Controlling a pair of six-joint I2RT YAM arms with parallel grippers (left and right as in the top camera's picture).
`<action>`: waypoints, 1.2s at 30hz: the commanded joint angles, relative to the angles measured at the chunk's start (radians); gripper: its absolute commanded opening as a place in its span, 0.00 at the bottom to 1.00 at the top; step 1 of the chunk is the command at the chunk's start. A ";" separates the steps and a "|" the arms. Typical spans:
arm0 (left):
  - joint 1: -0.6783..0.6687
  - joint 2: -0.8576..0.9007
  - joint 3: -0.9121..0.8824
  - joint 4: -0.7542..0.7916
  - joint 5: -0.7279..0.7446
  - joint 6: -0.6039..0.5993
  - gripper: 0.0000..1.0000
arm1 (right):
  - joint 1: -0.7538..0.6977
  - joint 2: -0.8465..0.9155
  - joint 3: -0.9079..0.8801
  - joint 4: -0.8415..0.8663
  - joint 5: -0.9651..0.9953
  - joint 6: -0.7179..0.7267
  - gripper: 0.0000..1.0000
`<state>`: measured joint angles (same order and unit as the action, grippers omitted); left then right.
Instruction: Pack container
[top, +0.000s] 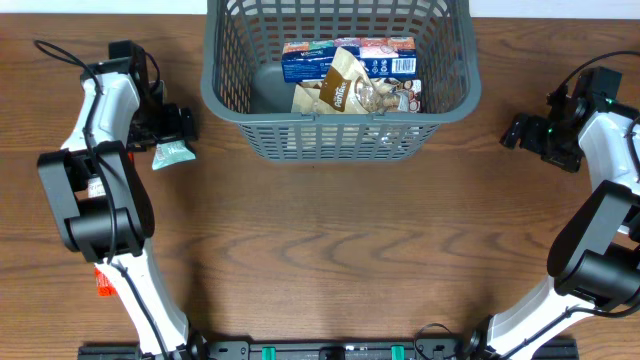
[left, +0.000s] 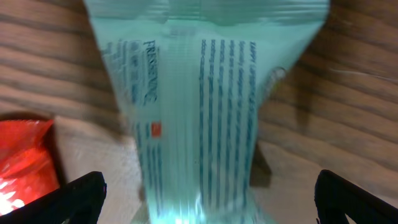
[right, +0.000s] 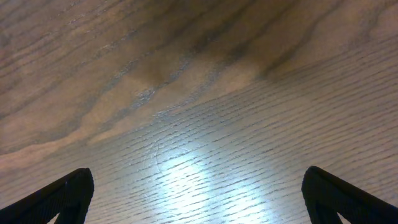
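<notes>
The container, a dark grey lattice basket, stands at the table's far middle. It holds a blue pack, a brown pack and other snack packs. A pale teal snack pack lies on the table left of the basket. My left gripper hovers right over it, open. In the left wrist view the teal pack lies between the two spread fingertips and touches neither. My right gripper is open over bare wood right of the basket, with nothing between its fingers.
A red pack lies just left of the teal one in the left wrist view. A small red-orange item sits by the left arm's lower link. Wooden table stretches in front of the basket.
</notes>
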<state>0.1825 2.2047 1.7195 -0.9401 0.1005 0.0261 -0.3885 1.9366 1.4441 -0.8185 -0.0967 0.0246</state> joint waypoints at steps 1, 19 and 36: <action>0.005 0.035 0.017 0.005 -0.009 0.000 0.99 | -0.001 0.001 -0.007 -0.003 0.003 -0.022 0.99; 0.005 0.050 0.005 0.003 -0.011 0.006 0.35 | -0.001 0.001 -0.007 -0.003 0.003 -0.022 0.99; 0.003 -0.124 0.014 -0.068 -0.003 -0.032 0.06 | -0.001 0.001 -0.007 0.005 0.003 -0.022 0.99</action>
<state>0.1825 2.2051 1.7191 -1.0061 0.0978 0.0189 -0.3885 1.9366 1.4441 -0.8154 -0.0967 0.0143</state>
